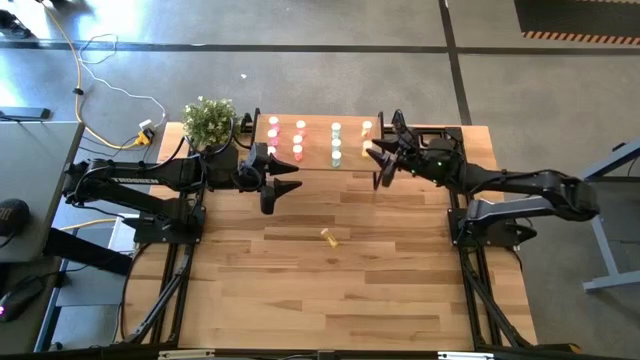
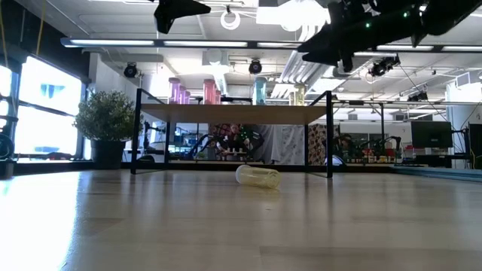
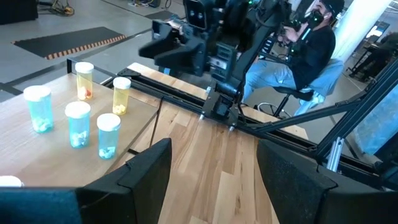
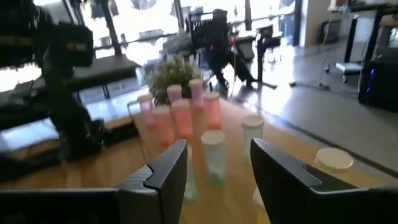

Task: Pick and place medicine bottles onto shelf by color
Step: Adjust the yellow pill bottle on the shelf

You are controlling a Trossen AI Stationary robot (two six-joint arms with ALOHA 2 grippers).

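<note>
Pale-wood shelf (image 1: 318, 160) at the desk's (image 1: 330, 290) far edge carries eleven standing medicine bottles (image 1: 299, 139): six pinkish, three pale green-blue, two yellow. One yellow bottle (image 1: 328, 237) lies alone mid-desk, unsorted. Left claw (image 1: 283, 186) hangs released beside the shelf; right claw (image 1: 376, 162), also spread and empty, hovers over its yellow end. Next, likely descend and grasp the fallen bottle.

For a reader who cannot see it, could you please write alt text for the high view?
Two arms reach over a wooden table toward a shelf holding bottles grouped by colour. The left gripper and right gripper, both open, flank it. One yellow bottle lies mid-table.
</note>
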